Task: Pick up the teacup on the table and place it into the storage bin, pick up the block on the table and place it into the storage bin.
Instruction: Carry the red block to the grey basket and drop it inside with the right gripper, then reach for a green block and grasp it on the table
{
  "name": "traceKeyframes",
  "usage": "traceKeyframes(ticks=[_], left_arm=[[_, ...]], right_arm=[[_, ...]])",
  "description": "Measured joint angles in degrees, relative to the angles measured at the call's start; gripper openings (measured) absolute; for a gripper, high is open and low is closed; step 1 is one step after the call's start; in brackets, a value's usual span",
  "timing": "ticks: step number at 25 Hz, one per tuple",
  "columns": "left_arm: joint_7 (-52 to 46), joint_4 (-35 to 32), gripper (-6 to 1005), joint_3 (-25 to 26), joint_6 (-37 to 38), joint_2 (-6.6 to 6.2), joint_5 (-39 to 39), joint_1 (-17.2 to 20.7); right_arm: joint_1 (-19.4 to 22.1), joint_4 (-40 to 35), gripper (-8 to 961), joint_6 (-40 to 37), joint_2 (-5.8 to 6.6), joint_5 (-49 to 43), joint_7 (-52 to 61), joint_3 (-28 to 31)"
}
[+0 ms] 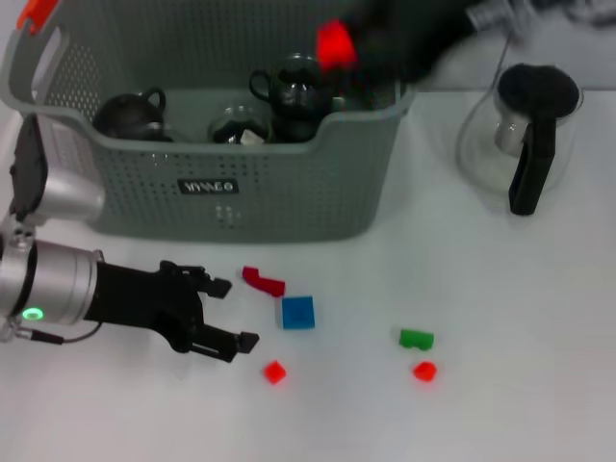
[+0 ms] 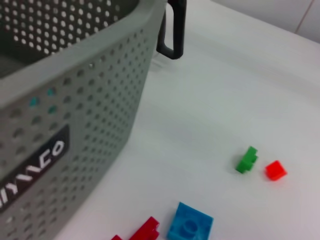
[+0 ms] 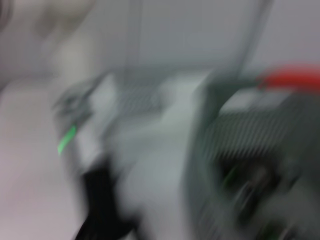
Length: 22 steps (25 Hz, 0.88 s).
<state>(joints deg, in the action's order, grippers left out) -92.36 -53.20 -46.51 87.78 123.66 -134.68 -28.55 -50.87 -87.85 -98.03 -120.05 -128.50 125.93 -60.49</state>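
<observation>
The grey-green storage bin (image 1: 289,192) stands at the back left, and its perforated wall (image 2: 75,100) fills much of the left wrist view. Black teacups (image 1: 294,91) (image 1: 130,114) sit inside it; I see no teacup on the table. Several blocks lie in front: a red angled one (image 1: 263,281), a blue one (image 1: 297,313) (image 2: 190,227), a small red one (image 1: 275,372), a green one (image 1: 416,338) (image 2: 246,160) and another red one (image 1: 424,371) (image 2: 275,170). My left gripper (image 1: 234,313) is open, low over the table just left of the red angled and blue blocks. My right arm (image 1: 404,38) is a dark blur above the bin's far right corner, beside a red patch (image 1: 336,43).
A glass jug with black lid and handle (image 1: 529,125) (image 2: 172,30) stands right of the bin. An orange clip (image 1: 38,12) sits on the bin's far left rim. White table spreads to the right and front of the blocks.
</observation>
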Motion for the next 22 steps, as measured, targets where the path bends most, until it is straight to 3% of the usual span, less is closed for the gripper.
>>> traceKeyframes(ticks=[7,11,17,22], left_arm=[[-0.2,0.0,855,-0.2,-0.7,0.17,0.0,-0.4],[-0.3,-0.1,855,-0.3,-0.1,0.18,0.0,-0.5],[-0.3,0.0,854,-0.1,0.1,0.12,0.0,-0.4],[-0.3,0.0,853,-0.1,0.1,0.10,0.0,-0.3]], right_arm=[[-11.1,22.9,500,24.9,0.71,-6.3,-3.1,-1.0],[-14.2,33.4,512,33.7,0.52,-10.9,-6.1,-1.9],[-12.1,33.7,530,38.5,-0.09,-14.3,-5.8,-5.5],[-4.9,21.8,581,31.5,-0.12,-7.7,-7.5,-5.6]])
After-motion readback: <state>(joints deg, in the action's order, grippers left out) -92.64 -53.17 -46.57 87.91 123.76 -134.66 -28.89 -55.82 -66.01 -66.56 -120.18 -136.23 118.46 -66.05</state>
